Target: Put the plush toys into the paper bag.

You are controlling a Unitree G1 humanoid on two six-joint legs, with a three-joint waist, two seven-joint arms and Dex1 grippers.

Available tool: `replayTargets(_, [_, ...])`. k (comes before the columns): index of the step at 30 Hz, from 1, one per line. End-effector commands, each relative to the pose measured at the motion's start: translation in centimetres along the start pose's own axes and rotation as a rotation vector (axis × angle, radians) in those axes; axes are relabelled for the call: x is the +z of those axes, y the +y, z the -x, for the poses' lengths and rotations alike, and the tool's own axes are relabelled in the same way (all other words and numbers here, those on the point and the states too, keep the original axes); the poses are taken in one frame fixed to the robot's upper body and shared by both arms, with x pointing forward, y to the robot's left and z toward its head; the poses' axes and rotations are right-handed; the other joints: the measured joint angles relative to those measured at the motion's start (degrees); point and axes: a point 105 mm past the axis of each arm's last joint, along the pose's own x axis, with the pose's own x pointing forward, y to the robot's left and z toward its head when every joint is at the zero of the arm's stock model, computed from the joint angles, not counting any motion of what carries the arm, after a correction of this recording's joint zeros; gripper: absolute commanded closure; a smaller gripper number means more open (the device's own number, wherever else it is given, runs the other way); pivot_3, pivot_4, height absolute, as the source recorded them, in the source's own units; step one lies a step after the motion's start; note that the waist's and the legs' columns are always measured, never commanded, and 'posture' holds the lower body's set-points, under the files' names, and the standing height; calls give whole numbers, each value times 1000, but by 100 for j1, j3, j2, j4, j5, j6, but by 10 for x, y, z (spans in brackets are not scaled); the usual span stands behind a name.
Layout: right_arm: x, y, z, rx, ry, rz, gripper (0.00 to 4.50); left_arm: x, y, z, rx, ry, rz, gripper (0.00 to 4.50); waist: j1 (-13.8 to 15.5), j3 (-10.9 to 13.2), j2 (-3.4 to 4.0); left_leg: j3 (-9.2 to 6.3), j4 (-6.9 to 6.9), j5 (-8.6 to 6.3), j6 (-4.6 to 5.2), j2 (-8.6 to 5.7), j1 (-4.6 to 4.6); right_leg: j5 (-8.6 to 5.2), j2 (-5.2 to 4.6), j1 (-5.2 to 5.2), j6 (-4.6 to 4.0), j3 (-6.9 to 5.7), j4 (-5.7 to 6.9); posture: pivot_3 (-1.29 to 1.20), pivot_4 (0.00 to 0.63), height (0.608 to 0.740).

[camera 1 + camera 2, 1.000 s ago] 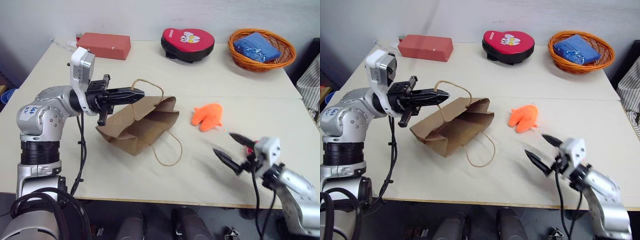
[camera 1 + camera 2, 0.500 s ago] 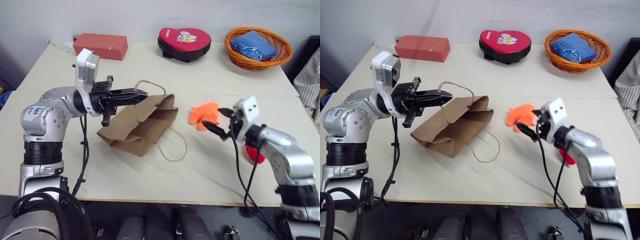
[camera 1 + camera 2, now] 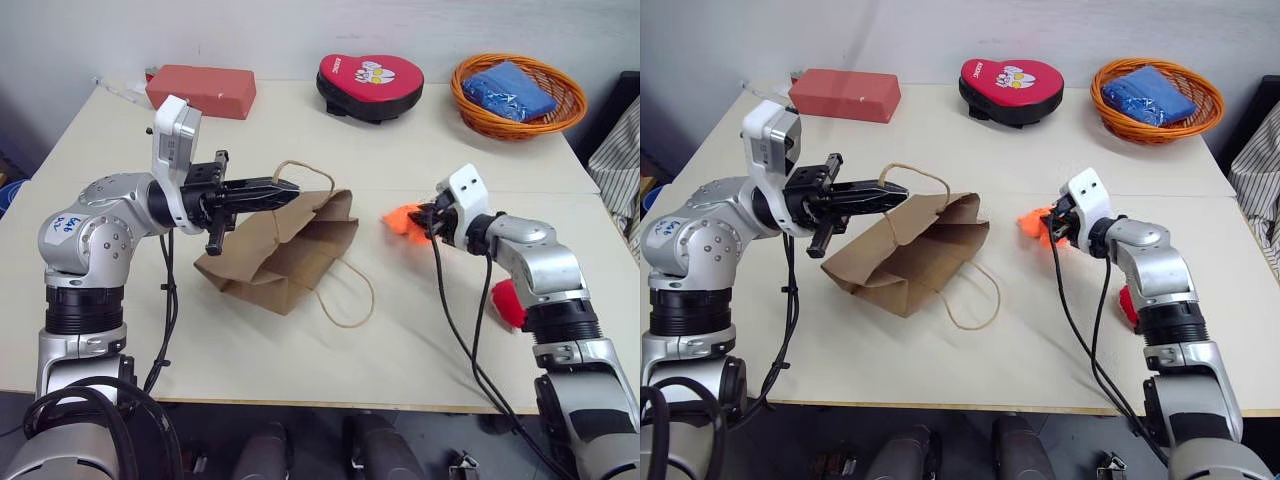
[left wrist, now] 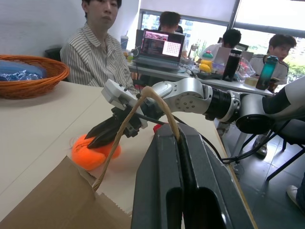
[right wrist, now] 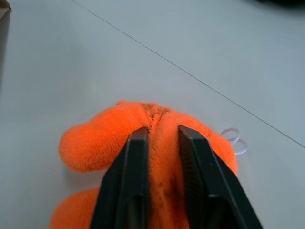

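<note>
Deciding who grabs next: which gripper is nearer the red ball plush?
Right. The right gripper is shut on the orange plush, and the red ball plush lies beside that arm. The left gripper holds the paper bag handle, across the table.

The paper bag [image 3: 285, 255] lies on its side on the table [image 3: 300, 340], left of centre. The animal toy [image 3: 404, 220] sits to its right, the ball toy [image 3: 508, 304] nearer and further right. Along the far edge stand a block [image 3: 202, 90], a pad [image 3: 370, 86] and a basket [image 3: 515, 88], left to right.
</note>
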Motion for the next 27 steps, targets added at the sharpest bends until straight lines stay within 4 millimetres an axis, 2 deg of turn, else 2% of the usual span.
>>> replayTargets(1, [48, 8, 28, 142, -225, -9, 4476, 8, -3, 0, -13, -27, -33, 4500, 5, 1, 1, 0, -1, 0, 0, 0, 0, 0, 1, 0, 0, 0, 0, 0, 150, 740])
replayTargets(3, [76, 30, 47, 290, -310, -28, 4476, 8, -2, 0, -18, -27, -29, 4500, 9, 4, 6, -1, -1, 0, 0, 1, -3, 0, 2, -1, 0, -2, -1, 0, 150, 740])
replayTargets(5, [90, 51, 60, 399, -323, -31, 4476, 8, -2, 1, -21, -27, -25, 4500, 5, 5, 8, -1, -1, 0, 0, 0, -4, 0, 0, -2, 0, -2, -1, 0, 150, 740])
replayTargets(6, [93, 58, 62, 424, -319, -37, 4476, 8, -2, 1, -23, -26, -24, 4500, 4, 5, 8, -5, -1, 0, 0, 3, -3, 0, 2, -1, 0, -4, -2, 0, 150, 740])
replayTargets(10, [87, 118, 62, 599, -256, -26, 4476, 7, 1, 0, -23, -26, -21, 4500, 6, 4, 7, -7, -1, 0, -1, 4, -1, 0, 3, 0, 0, -4, -2, 0, 150, 740])
replayTargets(12, [80, 134, 56, 609, -233, -18, 4476, 8, 2, -1, -22, -34, -20, 4500, 16, 4, 7, -7, -1, 0, -1, 4, -2, 0, 2, -1, 0, -4, -1, 0, 150, 740])
replayTargets(15, [76, 146, 45, 577, -231, -32, 4476, 9, 1, -3, -28, -39, -14, 4500, 18, 4, 7, -6, 0, 0, 0, 1, -3, 0, -2, -1, 0, -2, -1, 0, 150, 740])
replayTargets(21, [72, 152, 9, 447, -234, 17, 4476, 8, -1, -3, -42, -35, 3, 4500, 8, 4, 7, -7, 0, 0, -1, 1, -3, 0, -1, -3, 0, -4, -1, 0, 150, 740])
replayTargets(24, [65, 160, -3, 448, -209, 67, 4476, 9, 0, -3, -43, -39, 6, 4500, -2, 4, 7, -7, 0, 0, -1, 1, -3, 0, 0, -3, 0, -4, -1, 0, 150, 740])
replayTargets(27, [67, 168, -13, 459, -213, 84, 4476, 9, 1, -4, -46, -45, 10, 4500, -16, 4, 7, -7, -1, 1, -1, 1, -3, 0, 0, -5, 0, -5, 0, 0, 150, 740])
